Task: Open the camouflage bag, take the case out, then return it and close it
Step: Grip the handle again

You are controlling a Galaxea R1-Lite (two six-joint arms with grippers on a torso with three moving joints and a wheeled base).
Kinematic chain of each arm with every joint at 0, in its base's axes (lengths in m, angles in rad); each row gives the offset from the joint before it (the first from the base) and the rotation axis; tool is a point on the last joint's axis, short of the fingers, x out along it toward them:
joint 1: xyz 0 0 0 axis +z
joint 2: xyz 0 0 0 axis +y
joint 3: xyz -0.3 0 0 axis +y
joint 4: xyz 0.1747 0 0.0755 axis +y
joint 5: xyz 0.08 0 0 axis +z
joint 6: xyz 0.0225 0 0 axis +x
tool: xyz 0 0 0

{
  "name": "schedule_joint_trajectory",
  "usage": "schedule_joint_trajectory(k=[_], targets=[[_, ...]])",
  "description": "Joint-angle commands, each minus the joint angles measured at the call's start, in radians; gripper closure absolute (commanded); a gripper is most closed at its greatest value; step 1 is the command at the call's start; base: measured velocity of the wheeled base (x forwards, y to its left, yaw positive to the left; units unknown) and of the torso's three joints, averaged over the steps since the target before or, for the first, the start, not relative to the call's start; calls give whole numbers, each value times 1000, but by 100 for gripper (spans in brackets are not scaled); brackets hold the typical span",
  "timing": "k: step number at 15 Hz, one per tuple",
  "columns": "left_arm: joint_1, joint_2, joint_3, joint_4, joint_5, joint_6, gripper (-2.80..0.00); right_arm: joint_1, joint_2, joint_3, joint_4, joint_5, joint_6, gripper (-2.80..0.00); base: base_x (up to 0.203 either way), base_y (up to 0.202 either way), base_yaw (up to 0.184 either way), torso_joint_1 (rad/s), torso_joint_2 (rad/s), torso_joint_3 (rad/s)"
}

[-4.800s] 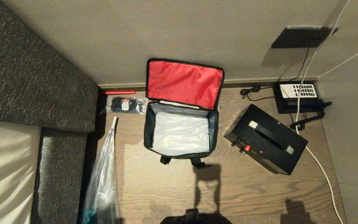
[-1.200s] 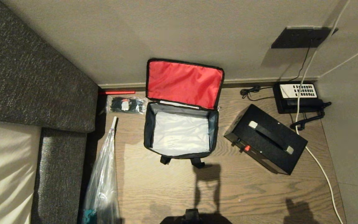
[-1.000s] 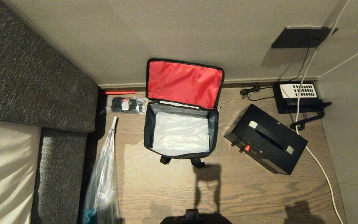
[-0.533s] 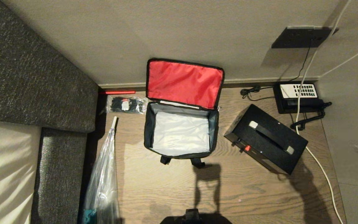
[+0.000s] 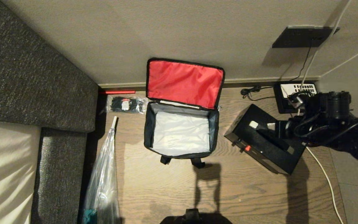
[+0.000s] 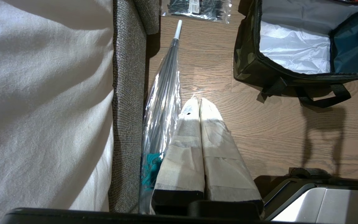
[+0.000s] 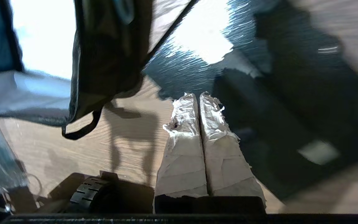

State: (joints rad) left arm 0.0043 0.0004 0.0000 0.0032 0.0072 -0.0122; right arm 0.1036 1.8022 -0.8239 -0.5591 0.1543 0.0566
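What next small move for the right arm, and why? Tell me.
Probably open the right gripper and lower it onto the case's strap handle. The bag stands open and empty, the case lies on the floor beside it, and the gripper hangs above the case with fingers shut, holding nothing. The left gripper is parked, shut.

The case (image 5: 264, 146) lies right of the camouflage bag (image 5: 180, 133), telephone (image 5: 283, 101) behind.

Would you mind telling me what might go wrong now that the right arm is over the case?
The right hand is shut, so it may bump the case rather than take its handle. The white cable and telephone lie close by and could snag.
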Motion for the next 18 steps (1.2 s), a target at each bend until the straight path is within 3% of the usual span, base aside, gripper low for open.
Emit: schedule_joint_trajectory(k=[1, 3, 6, 8, 10, 11, 12, 14, 15, 17, 18], targets=[[0, -2, 3, 0, 0, 0, 0, 32, 58, 48, -94, 1, -9, -280, 0, 0, 0, 0, 0, 0], [0, -2, 3, 0, 0, 0, 0, 45, 71, 26, -72, -17, -54, -280, 0, 0, 0, 0, 0, 0], [0, -2, 3, 0, 0, 0, 0, 47, 117, 10, -47, -197, -325, -280, 0, 0, 0, 0, 0, 0], [0, -2, 3, 0, 0, 0, 0, 47, 115, 26, -56, -232, -461, -280, 0, 0, 0, 0, 0, 0], [0, -2, 3, 0, 0, 0, 0, 47, 108, 50, -102, -259, -497, -280, 0, 0, 0, 0, 0, 0], [0, -2, 3, 0, 0, 0, 0, 48, 101, 88, -190, -290, -541, -280, 0, 0, 0, 0, 0, 0], [0, -2, 3, 0, 0, 0, 0, 50, 106, 105, -232, -352, -613, -280, 0, 0, 0, 0, 0, 0], [0, -2, 3, 0, 0, 0, 0, 53, 129, 150, -370, -613, -913, -280, 0, 0, 0, 0, 0, 0], [0, -2, 3, 0, 0, 0, 0, 55, 165, 173, -467, -678, -1002, -280, 0, 0, 0, 0, 0, 0], [0, -2, 3, 0, 0, 0, 0, 67, 257, 204, -618, -743, -1094, -280, 0, 0, 0, 0, 0, 0], [0, -2, 3, 0, 0, 0, 0, 69, 292, 202, -651, -815, -1135, -280, 0, 0, 0, 0, 0, 0]])
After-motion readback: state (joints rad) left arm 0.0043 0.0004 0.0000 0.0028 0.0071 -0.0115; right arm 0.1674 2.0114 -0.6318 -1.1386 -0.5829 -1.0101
